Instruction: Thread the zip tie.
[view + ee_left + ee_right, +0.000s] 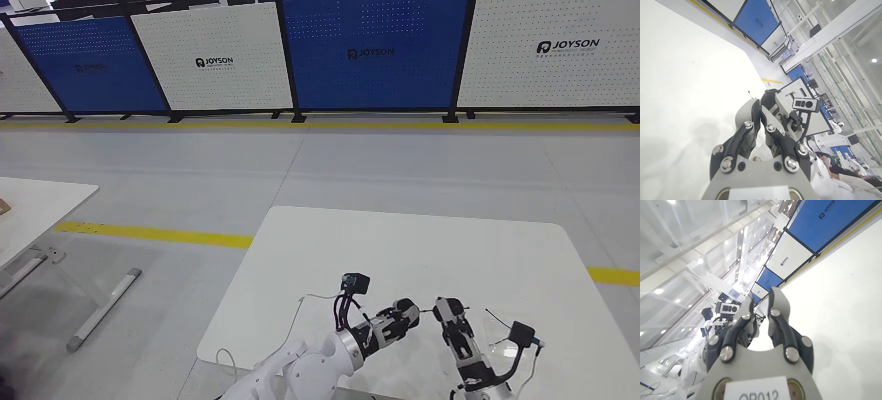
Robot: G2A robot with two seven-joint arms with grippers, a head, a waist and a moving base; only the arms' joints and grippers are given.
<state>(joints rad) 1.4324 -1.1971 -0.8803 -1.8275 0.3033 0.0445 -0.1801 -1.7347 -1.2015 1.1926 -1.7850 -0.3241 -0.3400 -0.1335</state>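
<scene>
At the near edge of the surface, toward its middle, the two arms sit close together with their tips nearly meeting. The left end effector is clenched: in its own wrist view the dark pads press flat against each other with no gap. A thin black strand, the zip tie, sticks out from just beside those fingertips and ends in a small knob above the white surface, so it appears to be pinched there, though the contact itself is too small to make out. Just beyond it, and just to its right in the top view, is the right end effector, its tips pointing out across the surface. It is released: its wrist view shows the two fingers standing a little apart, with background visible between them. A fine dark line crosses that gap lower down, too thin to tell whether it belongs to the tie.

Farther out, the rest of the surface runs white and bare to its far edge. Beyond it lies grey floor with a yellow line, a second white table off to the left, and at the back a row of blue and white perforated panels
</scene>
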